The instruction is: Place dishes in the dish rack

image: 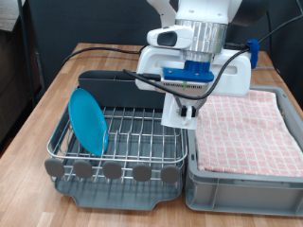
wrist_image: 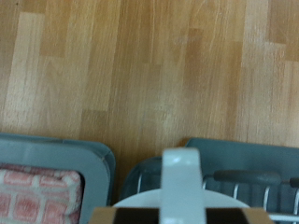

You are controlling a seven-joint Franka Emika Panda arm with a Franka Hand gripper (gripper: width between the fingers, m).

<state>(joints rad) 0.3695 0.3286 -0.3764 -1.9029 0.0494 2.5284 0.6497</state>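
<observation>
The dish rack (image: 118, 142) stands at the exterior view's lower left, a silver wire grid in a dark grey tray. The light-blue plate (image: 89, 121) stands on edge in the rack's left part. My gripper (image: 186, 108) hangs over the rack's right edge, shut on the white mug (image: 176, 115), which it holds just above the wires. In the wrist view the mug's white handle (wrist_image: 181, 177) rises in the middle, with the rack's corner (wrist_image: 252, 182) beside it. The wooden spoon is not in view.
A grey bin (image: 241, 180) lined with pink checked cloth (image: 248, 132) stands right against the rack; it also shows in the wrist view (wrist_image: 56, 168). The wooden table (wrist_image: 149, 65) runs beyond both. A black cable (image: 104, 49) crosses the table behind the rack.
</observation>
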